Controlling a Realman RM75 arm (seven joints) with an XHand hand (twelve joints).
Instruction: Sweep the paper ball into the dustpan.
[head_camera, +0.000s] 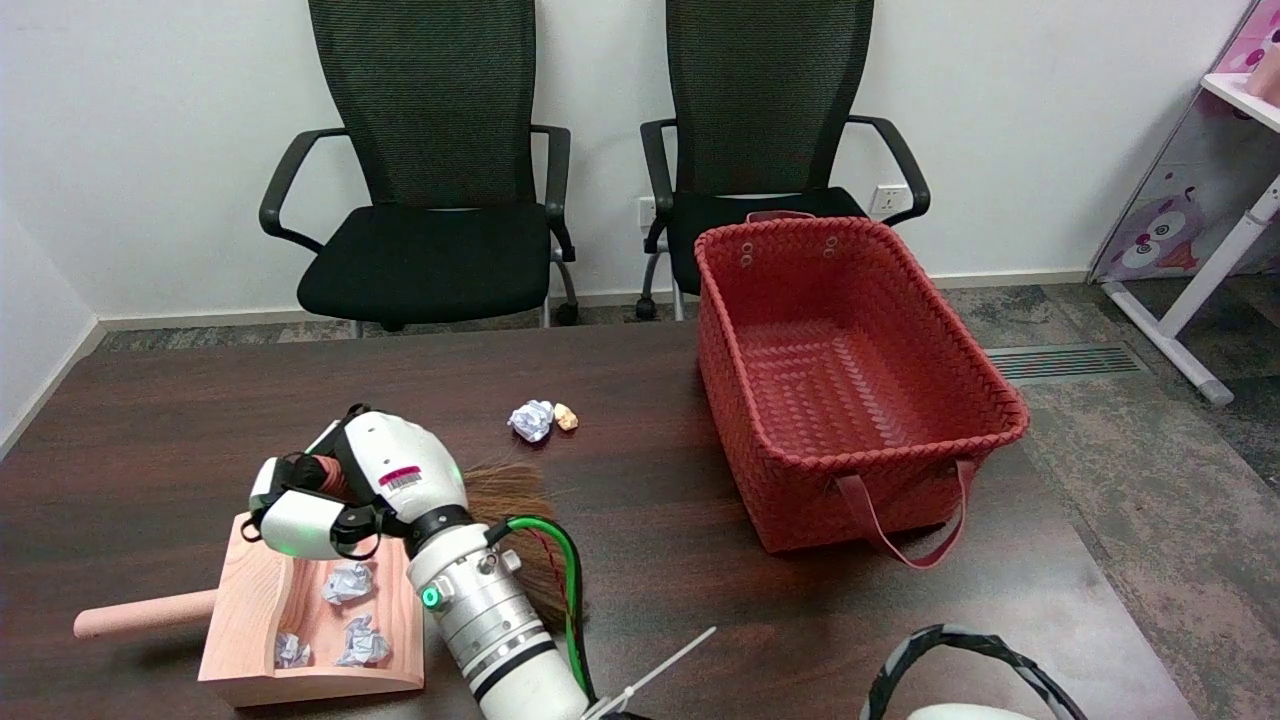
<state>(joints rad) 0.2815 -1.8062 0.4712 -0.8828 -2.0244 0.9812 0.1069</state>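
Tabletop (650, 600): dark brown wood, filling the lower two thirds of the frame.

Left hand (345, 490): white and black, lower left of centre, reaching in on a white arm from the bottom edge. Fingers curled around the reddish handle of a broom, gripping it.

Broom (510, 495): brown bristles fan out just right of the hand and trail down behind the wrist.

Dustpan (250, 610): pale pink wood, lower left, lying flat with its round handle pointing to the left edge. The hand sits over its upper rim.

Paper balls in the dustpan (348, 582): three crumpled white pieces lie inside it.

Paper ball (531, 420): crumpled white, loose on the tabletop near frame centre, up and to the right of the bristles and apart from them, well apart from the dustpan.

Small orange scrap (566, 416): touching the right side of that loose ball.

Basket (985, 400): red woven, rectangular, right of centre, with strap handles.

Two office chairs (430, 255): black mesh, beyond the table's far edge against a white wall.
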